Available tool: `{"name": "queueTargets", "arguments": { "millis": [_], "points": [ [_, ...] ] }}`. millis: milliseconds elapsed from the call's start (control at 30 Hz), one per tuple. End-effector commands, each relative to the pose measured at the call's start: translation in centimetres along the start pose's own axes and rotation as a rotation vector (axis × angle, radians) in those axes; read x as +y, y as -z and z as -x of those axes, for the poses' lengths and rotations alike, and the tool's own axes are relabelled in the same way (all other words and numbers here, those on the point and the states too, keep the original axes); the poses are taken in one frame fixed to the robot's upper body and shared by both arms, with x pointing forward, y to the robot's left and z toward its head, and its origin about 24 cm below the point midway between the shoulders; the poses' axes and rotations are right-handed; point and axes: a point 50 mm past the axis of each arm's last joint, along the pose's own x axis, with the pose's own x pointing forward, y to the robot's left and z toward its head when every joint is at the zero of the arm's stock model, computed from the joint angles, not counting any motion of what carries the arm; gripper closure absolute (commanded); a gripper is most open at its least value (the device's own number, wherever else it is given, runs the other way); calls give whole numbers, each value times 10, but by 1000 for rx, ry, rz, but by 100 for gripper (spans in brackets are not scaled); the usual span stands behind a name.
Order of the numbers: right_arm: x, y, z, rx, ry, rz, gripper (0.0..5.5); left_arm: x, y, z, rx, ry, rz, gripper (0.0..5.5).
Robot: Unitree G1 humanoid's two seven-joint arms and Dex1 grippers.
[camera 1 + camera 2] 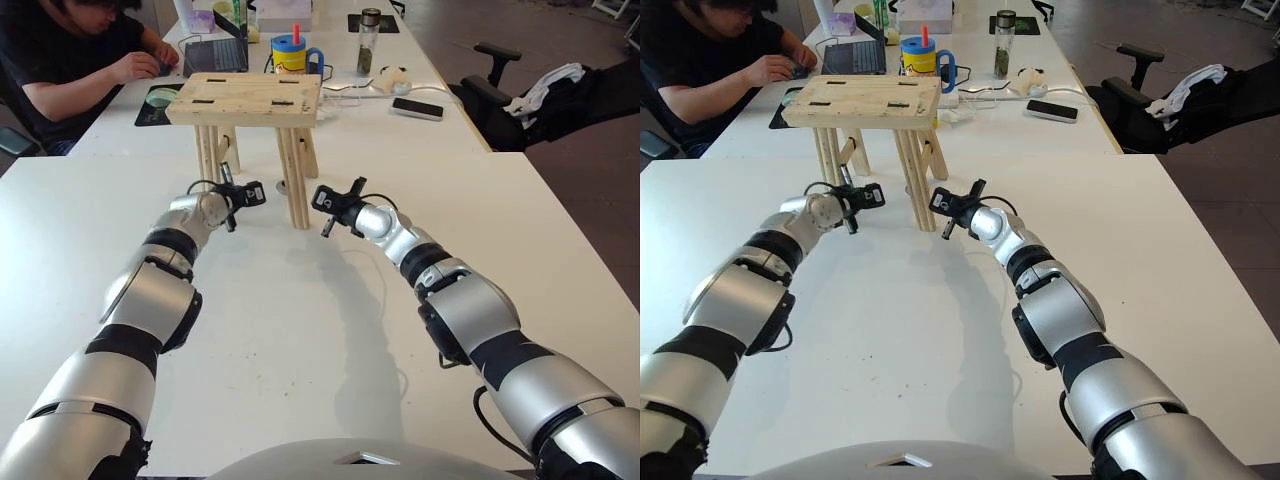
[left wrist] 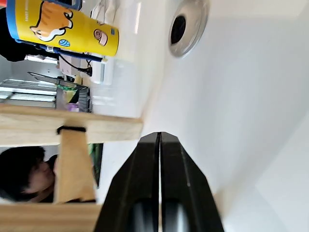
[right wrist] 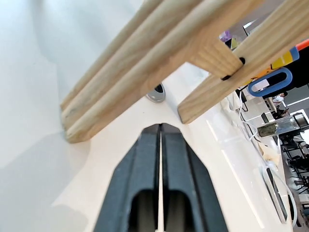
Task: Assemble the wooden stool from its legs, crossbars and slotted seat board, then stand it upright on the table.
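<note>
The wooden stool (image 1: 250, 100) stands upright near the table's far edge, its slotted seat board on top and its legs (image 1: 296, 175) on the white table (image 1: 300, 330). My left gripper (image 1: 232, 205) is between the stool's front legs, shut and holding nothing. My right gripper (image 1: 328, 212) is just right of the front right leg, also shut and holding nothing. In the left wrist view the shut fingers (image 2: 159, 183) point past a leg and crossbar (image 2: 72, 128). The right wrist view has shut fingers (image 3: 160, 179) aimed at the leg feet (image 3: 77, 125).
Behind the stool stands a second table with a yellow mug (image 1: 291, 52), a laptop (image 1: 215, 55), a phone (image 1: 417, 108) and a bottle (image 1: 369, 40). A person sits at its left. A grommet (image 3: 155, 92) lies under the stool. An office chair (image 1: 520, 95) is at the right.
</note>
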Motion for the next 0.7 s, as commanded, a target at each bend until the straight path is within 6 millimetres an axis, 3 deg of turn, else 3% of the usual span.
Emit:
{"name": "queueTargets", "arguments": {
  "millis": [33,100,167,233,333,433,500,600,700],
  "points": [
    [1,21,13,-28,33,-113,548,-32,-3,-4,-121,-14,223,550],
    [-1,38,24,-56,93,-265,548,-48,-4,-2,-205,-28,325,550],
    [-3,54,34,-101,182,-584,548,-58,3,5,-265,-75,443,550],
    [-4,72,46,-144,302,-899,548,-64,6,15,-339,-149,523,550],
    [-6,83,57,-194,424,-1146,548,-64,0,35,-465,-285,665,550],
    [-6,70,52,-200,414,-1223,548,-69,-8,54,-539,-370,882,550],
    [-6,62,49,-131,424,-1172,548,-70,-11,60,-552,-402,928,550],
    [-3,51,46,-112,376,-1081,548,-75,-22,63,-598,-388,994,550],
    [0,47,47,-138,373,-1097,548,-79,-33,61,-612,-347,1069,550]
  ]
}}
